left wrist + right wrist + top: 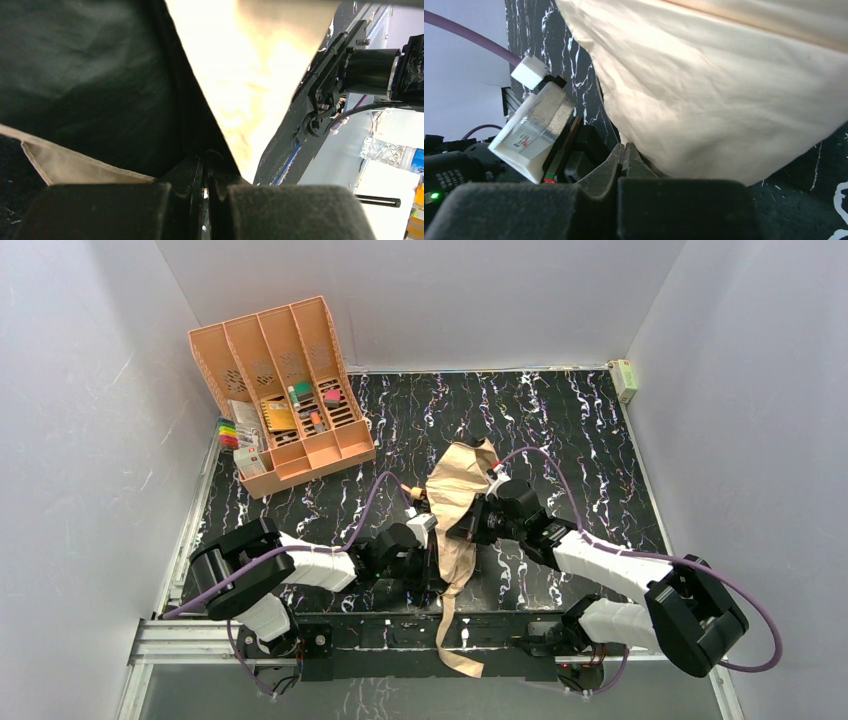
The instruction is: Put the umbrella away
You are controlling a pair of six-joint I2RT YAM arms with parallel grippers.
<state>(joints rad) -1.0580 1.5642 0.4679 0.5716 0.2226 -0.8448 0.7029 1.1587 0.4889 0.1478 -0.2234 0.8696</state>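
Note:
The umbrella (458, 490) is a crumpled bundle of pale peach-beige fabric near the middle of the black marbled table (580, 430). It is held up between my two grippers, and its strap (452, 635) trails over the near edge. My left gripper (432, 532) comes at it from the left. In the left wrist view the left gripper (205, 158) is shut where the pale cloth (250, 75) and the dark lining (90, 75) meet. My right gripper (478, 520) presses in from the right. In the right wrist view the right gripper (624, 148) is shut on the edge of the cloth (724, 95).
A rigid orange-peach slotted organizer (285, 390) holding small items stands at the back left. A small box (624, 378) sits in the back right corner. White walls close in the table on three sides. A plastic bottle (390, 152) lies beyond the table's near edge.

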